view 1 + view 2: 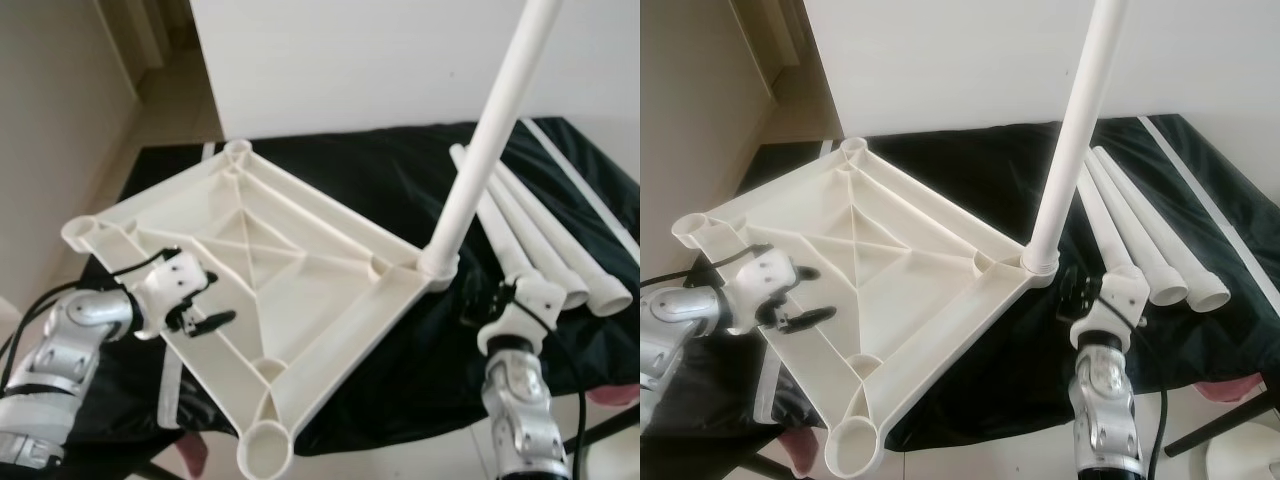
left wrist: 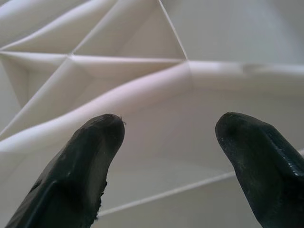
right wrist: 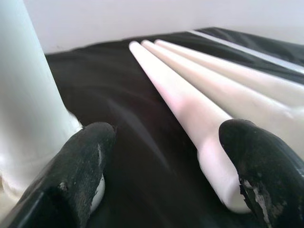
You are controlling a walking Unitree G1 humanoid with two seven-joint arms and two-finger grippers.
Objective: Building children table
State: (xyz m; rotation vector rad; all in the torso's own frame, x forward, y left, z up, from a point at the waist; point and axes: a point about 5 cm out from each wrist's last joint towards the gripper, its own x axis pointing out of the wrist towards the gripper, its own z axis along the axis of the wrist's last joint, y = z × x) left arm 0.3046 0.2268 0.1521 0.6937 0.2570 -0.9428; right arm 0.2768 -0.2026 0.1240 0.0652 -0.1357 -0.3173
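Fingers [image 2: 90, 161] of the left gripper [image 1: 205, 310] are spread over the ribbed underside of the white tabletop [image 1: 290, 290], which lies upside down on the black cloth [image 1: 400, 190]. One leg [image 1: 490, 130] stands upright in the tabletop's right corner socket. Right gripper [image 1: 1080, 290], fingers spread, sits between that leg and three loose legs [image 1: 1140, 235] lying side by side, pointing away from the robot. No writing is readable.

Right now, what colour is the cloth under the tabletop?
Black; the cloth shows best in the right eye view.
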